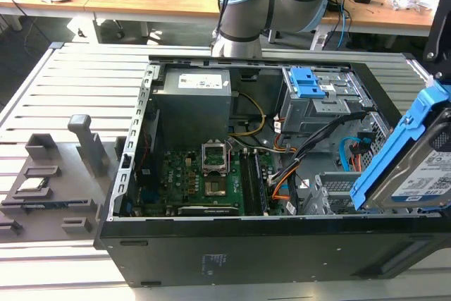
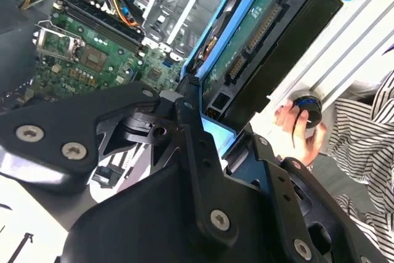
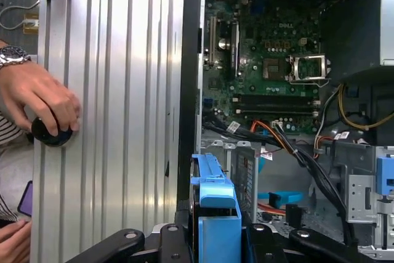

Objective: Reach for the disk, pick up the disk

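The disk (image 1: pixel 416 167) hangs tilted in the air at the exterior view's right, above the right end of the open computer case (image 1: pixel 211 244), its white label with a blue band facing outward and its bright blue frame (image 1: pixel 394 149) running along its upper edge; the picture's edge cuts off its far side. The hand (image 2: pixel 212 124) is pinching the disk: in the second wrist view its black fingers (image 2: pixel 191 127) close on the blue-framed end, and the drive's green underside with its connectors stretches away from them. In the first wrist view the hand's black linkage hides all of the drive but the blue frame's end (image 3: pixel 215 214), which stands between the fingers. In the exterior view the hand itself is cut off at the right edge. The case lies open on a ribbed metal surface (image 1: pixel 84 68), showing the motherboard (image 1: pixel 204 181), a power supply (image 1: pixel 194 103) and a drive cage with a blue bracket (image 1: pixel 306 86). A grey fixture tray (image 1: pixel 49 188) sits on the surface at the exterior view's left, apart from the case. A person's hand (image 3: pixel 40 100) rests on a black knob (image 3: pixel 52 133) on the surface; a striped sleeve (image 2: pixel 369 127) shows in the second wrist view.
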